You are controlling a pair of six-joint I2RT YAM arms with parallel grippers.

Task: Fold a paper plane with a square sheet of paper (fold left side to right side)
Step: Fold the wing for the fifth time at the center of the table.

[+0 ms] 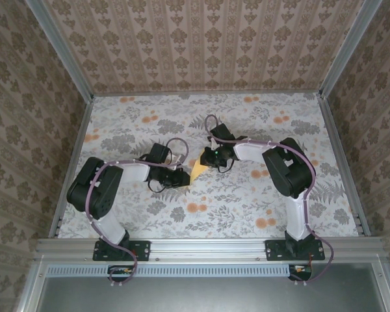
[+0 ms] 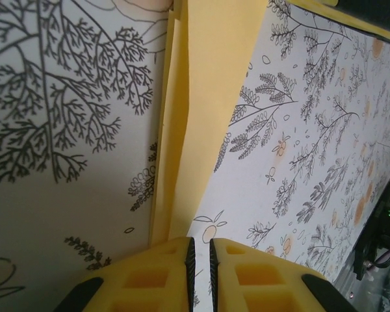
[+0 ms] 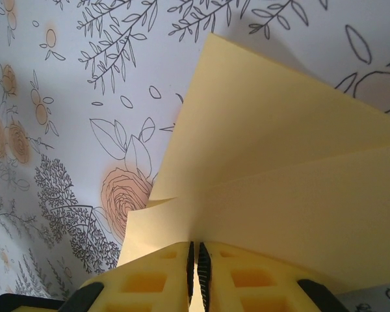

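Where paper (image 1: 196,172) sits: part-folded, at desk (image 1: 247,201) centre, between the arms.
Left jaws: slightly open beside its layered edge.
Right jaws: slightly open over a folded flap.
Technique: probably align edges first, hold tension even, then press the crease flat.

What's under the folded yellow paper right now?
The floral tablecloth shows all around the folded yellow paper. The left gripper and right gripper are each slightly open at the paper. The patch directly under the paper is covered, so anything there can't be seen.
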